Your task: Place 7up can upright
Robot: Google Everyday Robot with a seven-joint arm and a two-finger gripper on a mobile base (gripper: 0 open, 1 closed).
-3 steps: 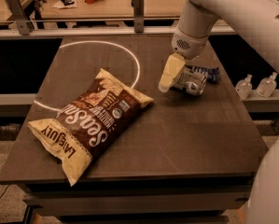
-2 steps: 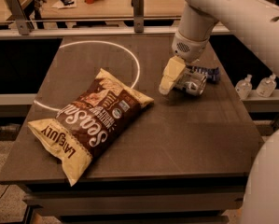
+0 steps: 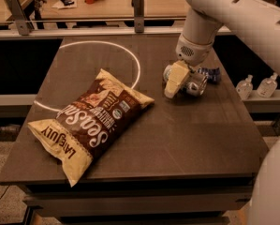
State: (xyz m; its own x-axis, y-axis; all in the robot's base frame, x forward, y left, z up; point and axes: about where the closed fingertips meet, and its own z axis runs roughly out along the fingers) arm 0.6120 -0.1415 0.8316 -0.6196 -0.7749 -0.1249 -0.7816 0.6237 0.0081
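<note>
The 7up can (image 3: 197, 85) lies on its side on the dark table (image 3: 186, 144), right of the middle, with its silver end facing me. My gripper (image 3: 176, 80) hangs from the white arm and sits over the can's middle, its cream-coloured tip low over the table and covering part of the can. A flat dark-blue snack wrapper (image 3: 211, 73) lies just behind and to the right of the can.
A big brown-and-yellow chip bag (image 3: 90, 121) lies across the table's left half. A white circle line (image 3: 130, 55) is drawn on the far left of the table. Two small clear bottles (image 3: 245, 87) (image 3: 268, 84) stand on a ledge off the right edge.
My gripper has shifted slightly right and down, closer onto the can. The can, wrapper and chip bag have stayed where they were.
</note>
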